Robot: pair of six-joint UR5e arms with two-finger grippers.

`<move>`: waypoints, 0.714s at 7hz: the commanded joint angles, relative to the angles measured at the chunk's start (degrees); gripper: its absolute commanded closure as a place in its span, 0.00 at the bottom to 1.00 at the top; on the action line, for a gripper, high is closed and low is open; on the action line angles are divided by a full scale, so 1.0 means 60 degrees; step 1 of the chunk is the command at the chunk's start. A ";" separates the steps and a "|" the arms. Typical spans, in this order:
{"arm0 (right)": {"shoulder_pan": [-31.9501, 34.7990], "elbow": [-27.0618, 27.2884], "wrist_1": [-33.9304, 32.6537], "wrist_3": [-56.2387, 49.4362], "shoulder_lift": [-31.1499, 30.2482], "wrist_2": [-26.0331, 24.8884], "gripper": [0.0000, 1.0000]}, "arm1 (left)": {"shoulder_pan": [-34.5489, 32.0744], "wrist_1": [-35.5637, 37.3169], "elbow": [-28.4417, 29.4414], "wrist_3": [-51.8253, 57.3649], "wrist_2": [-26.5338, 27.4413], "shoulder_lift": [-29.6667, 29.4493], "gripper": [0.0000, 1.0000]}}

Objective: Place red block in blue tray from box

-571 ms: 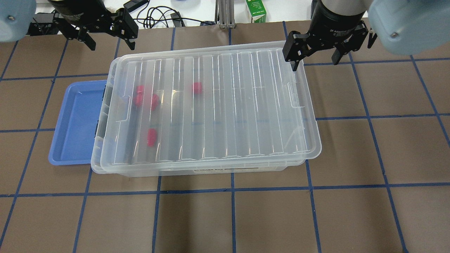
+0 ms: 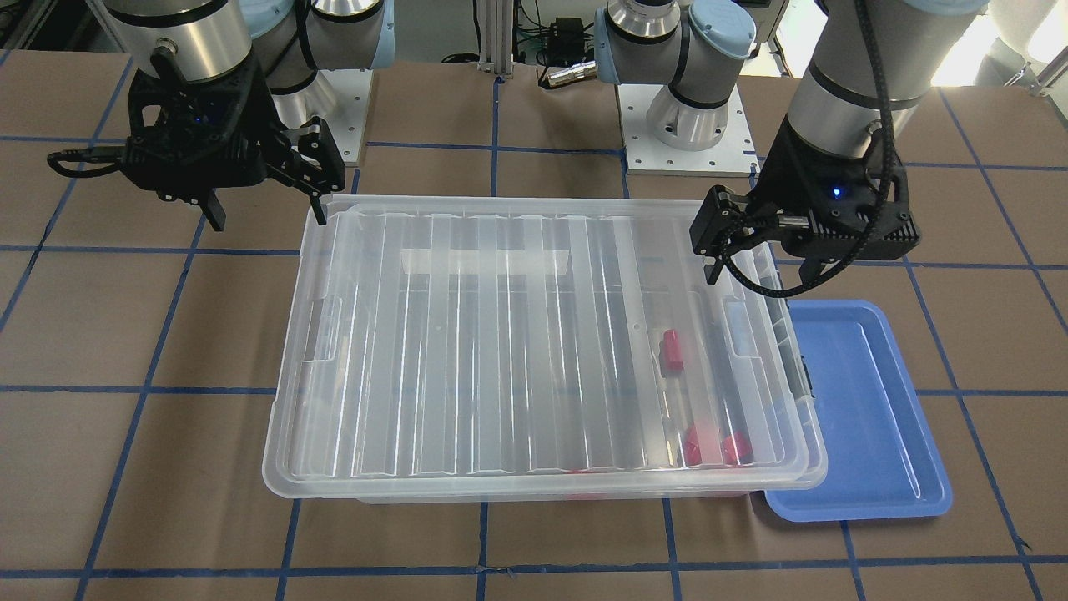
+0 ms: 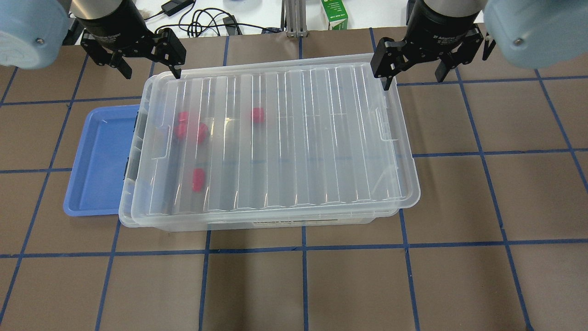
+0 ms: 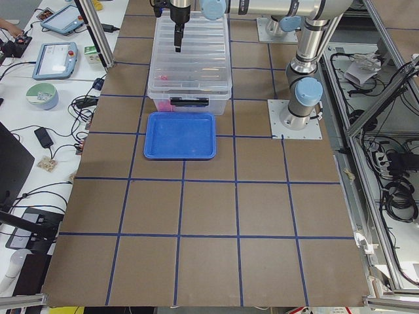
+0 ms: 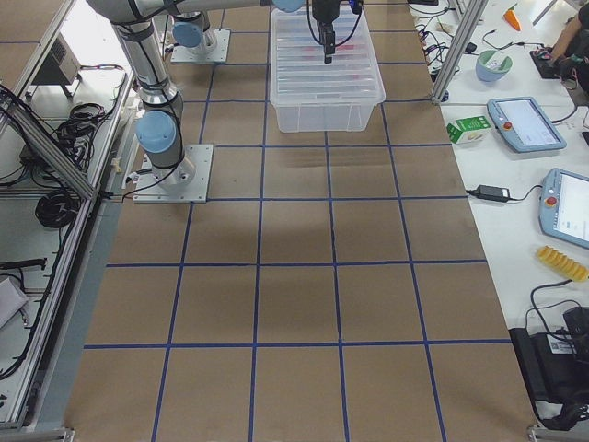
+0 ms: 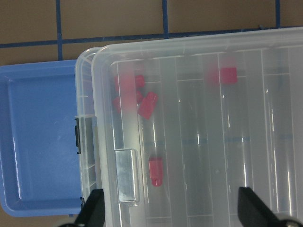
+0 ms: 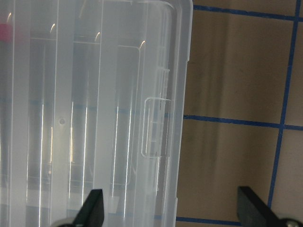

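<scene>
Below and between both grippers: box (image 3: 303, 221), lid (image 3: 298, 138) on. Left gripper (image 3: 151, 72) jaws wide, empty, over box corner; blue tray (image 3: 98, 156) just outboard, beside box end. Right gripper (image 3: 413, 81) jaws wide, empty, straddling opposite corner. Red blocks (image 3: 197, 179) inside box, nearer left jaws.

glossy clear plastic box (image 3: 275, 151), glossy blue tray (image 3: 98, 161)

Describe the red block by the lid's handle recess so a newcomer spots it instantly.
Find the clear box mid-table, then its end beside the blue tray. Under the lid there, right by the handle recess, one red block lies alone. The rest, a bunch of red blocks and a single red block nearer the box's middle, sit farther from that recess.
</scene>
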 commanded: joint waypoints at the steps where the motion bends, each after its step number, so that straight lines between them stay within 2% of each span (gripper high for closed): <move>1: -0.0079 0.0133 -0.0107 0.0021 0.0052 0.0053 0.00 | -0.0042 0.0110 -0.0260 -0.0036 -0.0383 -0.0207 0.00; 2: -0.0064 0.0454 -0.0398 0.0022 0.0140 0.0155 0.00 | -0.0026 0.0257 -0.0247 0.0065 -0.0618 -0.0398 0.00; 4: -0.0079 0.1870 -0.2309 -0.0008 0.1001 0.0098 0.02 | -0.0055 0.0200 -0.0072 0.0008 -0.0402 -0.0342 0.00; 5: -0.0079 0.2414 -0.3088 -0.0109 0.1092 0.0025 0.01 | -0.0113 0.0040 -0.0028 0.0007 -0.0459 0.0021 0.00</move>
